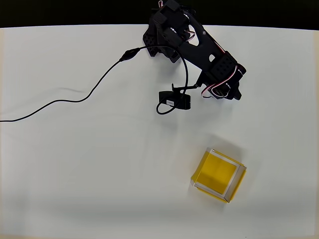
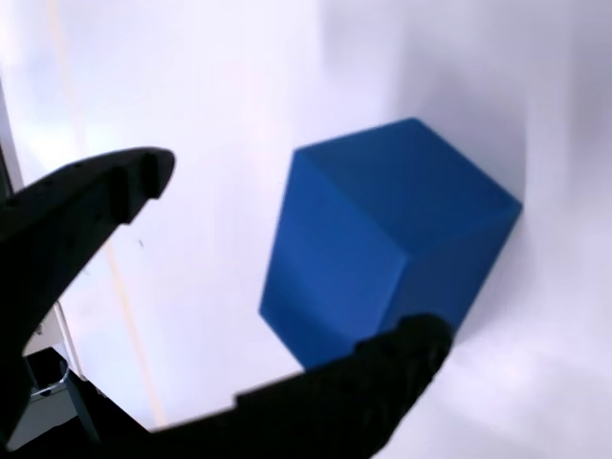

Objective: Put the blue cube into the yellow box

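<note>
Blue cube (image 2: 392, 239) is sitting on the white table (image 1: 75, 164) in the wrist view, between the spread fingers of the gripper (image 2: 287, 258), one finger at nine o'clock, one touching or overlapping its lower edge. It looks light, rigid and matte; flat opposite faces suit pinching. Yellow box (image 1: 219, 174) is waiting at five o'clock of the arm (image 1: 199, 50), overhead.

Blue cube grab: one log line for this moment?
phase: reaching | pincer: open, astride blue cube, no grip | yellow box: empty | table: cable
</note>
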Robot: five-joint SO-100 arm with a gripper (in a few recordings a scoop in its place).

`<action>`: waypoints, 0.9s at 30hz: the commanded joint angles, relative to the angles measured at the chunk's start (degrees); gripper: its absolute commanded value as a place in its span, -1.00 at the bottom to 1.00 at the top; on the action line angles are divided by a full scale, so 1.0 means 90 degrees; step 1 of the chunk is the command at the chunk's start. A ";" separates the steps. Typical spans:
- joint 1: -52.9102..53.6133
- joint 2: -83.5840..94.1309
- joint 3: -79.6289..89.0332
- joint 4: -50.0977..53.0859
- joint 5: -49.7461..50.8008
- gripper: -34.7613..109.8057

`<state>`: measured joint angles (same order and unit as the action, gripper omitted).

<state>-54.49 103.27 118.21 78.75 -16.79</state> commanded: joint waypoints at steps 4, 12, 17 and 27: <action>-0.0244 0.0010 -0.0010 -0.0264 -0.0020 0.16; -0.0586 -0.0312 0.0215 -0.0752 0.0205 0.16; -0.0801 -0.0518 0.0234 -0.0937 0.0283 0.16; -0.0977 -0.0674 0.0439 -0.1406 0.0264 0.11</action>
<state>-61.96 95.80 121.99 66.18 -13.80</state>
